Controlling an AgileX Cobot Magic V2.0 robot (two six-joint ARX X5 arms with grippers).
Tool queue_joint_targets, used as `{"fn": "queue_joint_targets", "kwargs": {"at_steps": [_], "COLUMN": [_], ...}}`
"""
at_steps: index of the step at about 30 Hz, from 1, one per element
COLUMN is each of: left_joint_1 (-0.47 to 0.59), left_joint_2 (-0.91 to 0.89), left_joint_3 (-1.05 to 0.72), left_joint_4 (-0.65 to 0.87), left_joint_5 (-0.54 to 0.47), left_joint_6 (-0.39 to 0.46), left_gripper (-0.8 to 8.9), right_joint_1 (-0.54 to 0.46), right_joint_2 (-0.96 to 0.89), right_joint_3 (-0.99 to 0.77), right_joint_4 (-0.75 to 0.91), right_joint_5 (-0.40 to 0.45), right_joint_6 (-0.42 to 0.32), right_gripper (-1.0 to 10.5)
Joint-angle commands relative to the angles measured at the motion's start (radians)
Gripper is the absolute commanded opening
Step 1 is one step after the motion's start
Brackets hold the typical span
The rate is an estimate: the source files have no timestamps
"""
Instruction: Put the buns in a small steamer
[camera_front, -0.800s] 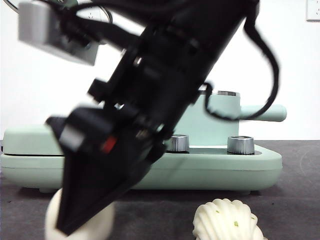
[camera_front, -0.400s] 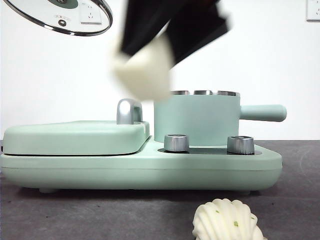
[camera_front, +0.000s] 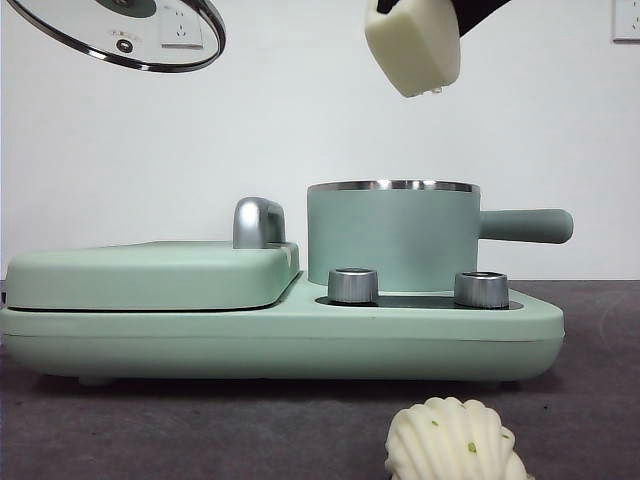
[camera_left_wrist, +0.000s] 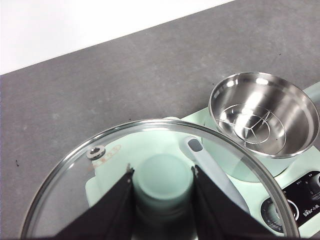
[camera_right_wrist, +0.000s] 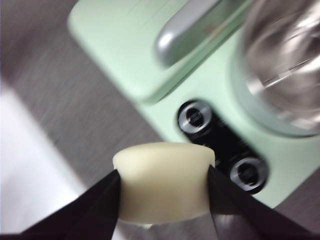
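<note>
Buns are what this task is moving, and the smooth bun (camera_front: 414, 48) is hanging high above the small steamer (camera_front: 393, 237), a little toward the side of its handle (camera_front: 527, 225). The right tool (camera_right_wrist: 164, 185) is closed on this bun, one jaw pressing on each of its short sides, and the bun is bulging slightly between the jaws. From this I judge that it is soft and light (a steamed bun gives way easily), so a gentle squeeze across the middle of the body is enough, and a hard squeeze would dent it.

The ridged bun (camera_front: 456, 440) is lying on the desk (camera_front: 590, 400) in front of the steamer, apart from it. Its ridges are probably giving a good hold, but they may crush, so I think the best place to take it is across its two broad sides, low on the body.

The left tool (camera_left_wrist: 162, 182) is closed on the green knob (camera_left_wrist: 163, 179) of the glass lid (camera_front: 120, 35) and is holding the lid up, well to the side of the steamer, above the flat griddle cover (camera_front: 150, 275). The steamer is standing open, and its steel inside with the rack (camera_left_wrist: 252, 122) has nothing in it yet.
</note>
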Motion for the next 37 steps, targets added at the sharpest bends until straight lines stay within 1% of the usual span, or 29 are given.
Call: {"fn": "queue_joint_targets", "kwargs": {"at_steps": [1,6,14,16,18,22,25,28,33,35,37], "left_joint_1": [-0.003,-0.003,-0.003,-0.003,-0.003,-0.003,-0.003,-0.003,-0.003,-0.003,-0.003], "left_joint_2": [-0.003,-0.003,-0.003,-0.003,-0.003,-0.002,-0.003,-0.002,-0.003,-0.003,-0.003], "left_joint_3": [0.016,0.016,0.016,0.016,0.016,0.016,0.016,0.016,0.016,0.016,0.016], "left_joint_4": [0.026,0.025,0.025,0.025,0.025,0.026,0.026,0.026,0.025,0.026,0.026], "left_joint_5": [-0.003,-0.003,-0.003,-0.003,-0.003,-0.003,-0.003,-0.003,-0.003,-0.003,-0.003], "left_joint_6": [-0.001,-0.002,0.002,0.005,0.006,0.006,0.005,0.006,0.005,0.005,0.006], "left_gripper": [0.11,0.11,0.11,0.11,0.11,0.11,0.11,0.11,0.11,0.11,0.11], "right_joint_1": [-0.05,-0.137,-0.203,-0.209,-0.209,-0.21,-0.21,-0.21,-0.201,-0.201,-0.2], "right_joint_2": [0.073,0.234,0.464,0.503,0.538,0.586,0.618,0.654,0.666,0.64,0.596], "right_joint_3": [0.069,0.196,0.362,0.384,0.395,0.396,0.396,0.396,0.396,0.4,0.407], "right_joint_4": [0.022,0.055,0.123,0.137,0.153,0.168,0.17,0.19,0.207,0.203,0.194], "right_joint_5": [0.003,0.005,0.005,0.021,0.056,0.098,0.129,0.134,0.135,0.135,0.133], "right_joint_6": [-0.043,-0.103,-0.14,-0.147,-0.163,-0.195,-0.202,-0.203,-0.205,-0.205,-0.2], "right_gripper": [2.4,2.4,2.4,2.4,2.4,2.4,2.4,2.5,3.4,3.9,3.9]}}
